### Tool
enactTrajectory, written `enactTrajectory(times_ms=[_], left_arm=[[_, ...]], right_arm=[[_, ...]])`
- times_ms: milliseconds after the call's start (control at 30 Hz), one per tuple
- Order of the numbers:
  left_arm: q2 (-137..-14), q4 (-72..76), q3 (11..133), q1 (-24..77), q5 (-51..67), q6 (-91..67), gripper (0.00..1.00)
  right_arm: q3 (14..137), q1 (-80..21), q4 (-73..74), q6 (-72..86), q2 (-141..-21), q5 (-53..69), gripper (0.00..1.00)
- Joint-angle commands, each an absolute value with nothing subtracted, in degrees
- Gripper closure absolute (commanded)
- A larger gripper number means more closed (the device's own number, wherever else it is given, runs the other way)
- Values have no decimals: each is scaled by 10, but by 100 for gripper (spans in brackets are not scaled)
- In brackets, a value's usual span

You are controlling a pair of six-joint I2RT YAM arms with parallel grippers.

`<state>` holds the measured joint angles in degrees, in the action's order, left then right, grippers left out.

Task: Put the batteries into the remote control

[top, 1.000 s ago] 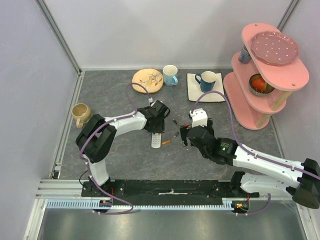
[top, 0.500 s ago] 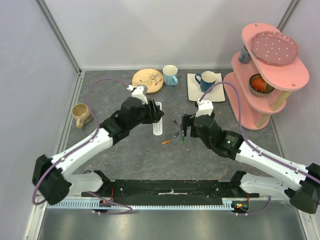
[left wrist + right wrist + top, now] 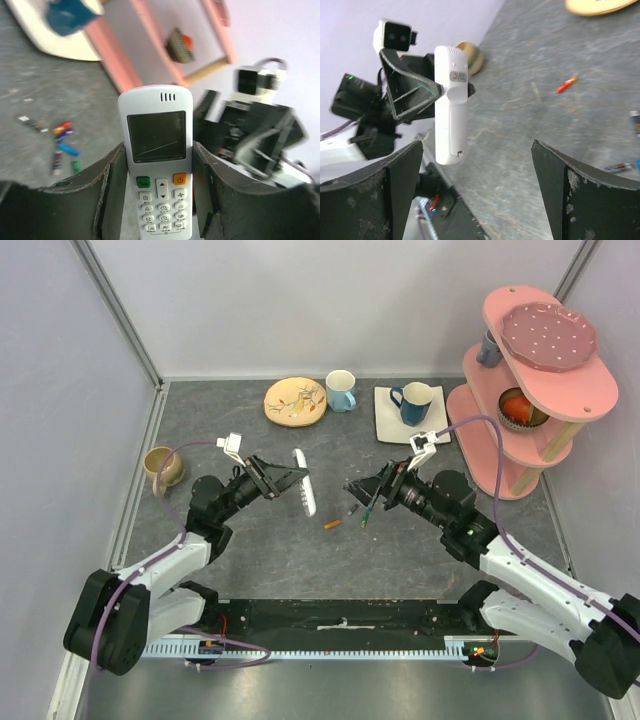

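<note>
My left gripper (image 3: 285, 478) is shut on the remote control (image 3: 303, 490), a slim white handset held up off the table. In the left wrist view the remote control (image 3: 156, 130) stands between the fingers (image 3: 112, 175), screen and buttons facing the camera. My right gripper (image 3: 356, 486) faces it from the right, open and holding nothing. The right wrist view shows the remote control (image 3: 451, 100) from the back, its cover closed, ahead and left of the right gripper (image 3: 477, 165). Several batteries (image 3: 352, 508) lie on the table below; an orange one (image 3: 332, 524) lies apart.
A beige mug (image 3: 160, 465) stands at the left. At the back are a patterned plate (image 3: 296, 400), a light blue mug (image 3: 341, 390) and a dark blue mug (image 3: 413, 400) on a white mat. A pink shelf (image 3: 530, 380) fills the right corner.
The left arm has picked the remote control up off the table, holding it in the air. The right arm has lifted and turned its open gripper toward the remote.
</note>
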<state>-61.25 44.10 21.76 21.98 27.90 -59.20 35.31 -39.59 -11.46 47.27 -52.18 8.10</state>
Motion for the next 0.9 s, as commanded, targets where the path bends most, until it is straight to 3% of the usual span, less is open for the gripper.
enactTrajectory(times_ms=[0, 333, 867], left_arm=[[-631, 767, 205, 215, 381, -736, 98], [-653, 812, 202, 216, 395, -744, 98], [-680, 824, 221, 227, 402, -751, 98]], right_arm=[[298, -388, -321, 583, -541, 222, 3], [289, -392, -471, 642, -616, 284, 3], [357, -463, -482, 599, -724, 302, 5]])
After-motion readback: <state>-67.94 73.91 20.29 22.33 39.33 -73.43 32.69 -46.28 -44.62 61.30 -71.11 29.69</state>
